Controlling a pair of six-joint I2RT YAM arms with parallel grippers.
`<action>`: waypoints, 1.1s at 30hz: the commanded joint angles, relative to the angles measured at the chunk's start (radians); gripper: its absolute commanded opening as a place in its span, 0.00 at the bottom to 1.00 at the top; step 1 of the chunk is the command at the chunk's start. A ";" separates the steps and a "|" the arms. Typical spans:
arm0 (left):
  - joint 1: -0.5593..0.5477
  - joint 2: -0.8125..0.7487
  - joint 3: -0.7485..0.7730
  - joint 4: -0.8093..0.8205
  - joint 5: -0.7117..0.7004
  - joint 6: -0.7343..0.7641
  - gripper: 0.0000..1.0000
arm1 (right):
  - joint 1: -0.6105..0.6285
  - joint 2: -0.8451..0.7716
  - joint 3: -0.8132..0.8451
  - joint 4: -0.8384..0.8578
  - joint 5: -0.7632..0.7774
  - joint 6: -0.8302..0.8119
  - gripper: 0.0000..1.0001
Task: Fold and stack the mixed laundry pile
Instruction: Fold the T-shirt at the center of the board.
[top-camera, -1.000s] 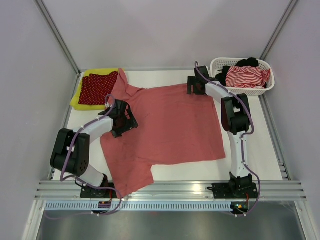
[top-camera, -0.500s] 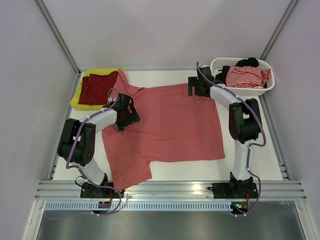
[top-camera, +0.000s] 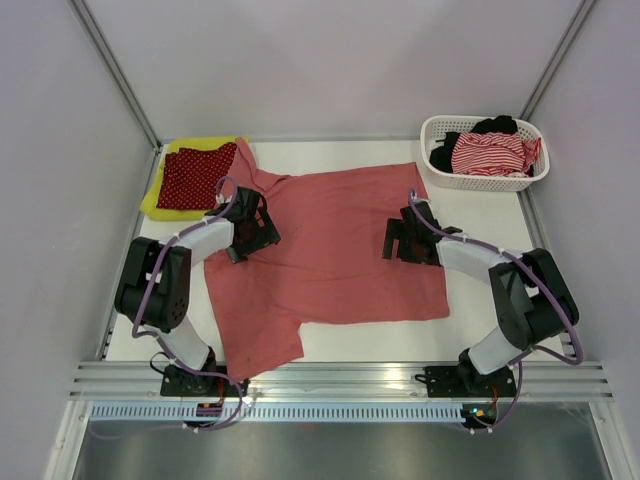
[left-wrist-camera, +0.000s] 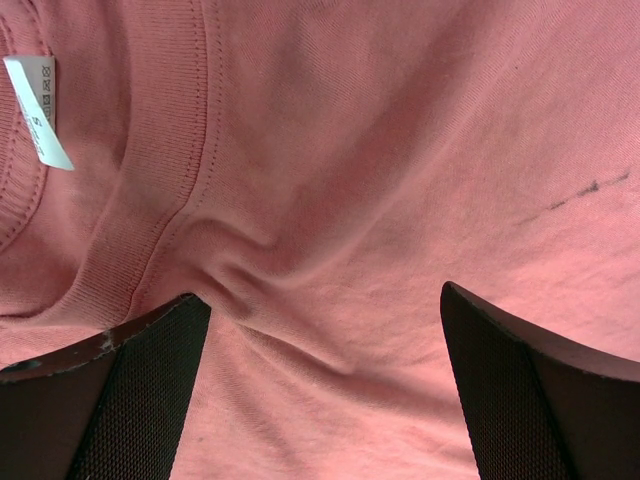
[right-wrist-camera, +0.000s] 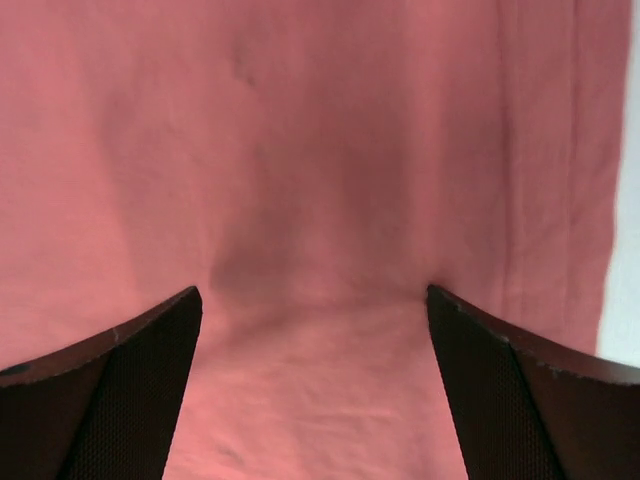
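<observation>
Two spread grippers rested on the salmon-pink polo shirt (top-camera: 330, 250), which lay flat and soft in the top view: left gripper (top-camera: 255, 222) by its collar (top-camera: 247, 172), right gripper (top-camera: 400, 240) just inside its hem (top-camera: 440, 270). Left wrist showed ribbed collar, white tag (left-wrist-camera: 38, 110), and puckered knit between fingers (left-wrist-camera: 140, 400). Right wrist showed the stitched hem, with bare table (right-wrist-camera: 625, 250) beyond.

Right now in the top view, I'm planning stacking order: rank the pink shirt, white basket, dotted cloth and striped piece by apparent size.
1. salmon-pink shirt, by far the largest.
2. white basket.
3. dark red dotted cloth and red-white striped piece: they look alike; the striped one is bunched in the basket, so unranked.
</observation>
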 joint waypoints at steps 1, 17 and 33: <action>0.001 0.053 -0.005 0.032 0.037 0.019 1.00 | -0.010 0.037 -0.003 0.059 0.012 0.063 0.98; -0.065 0.245 0.262 0.032 0.160 0.076 0.99 | -0.299 0.112 0.078 0.038 0.016 0.015 0.98; -0.122 -0.446 -0.217 -0.406 0.040 -0.152 1.00 | -0.300 -0.358 -0.086 -0.007 0.023 0.101 0.98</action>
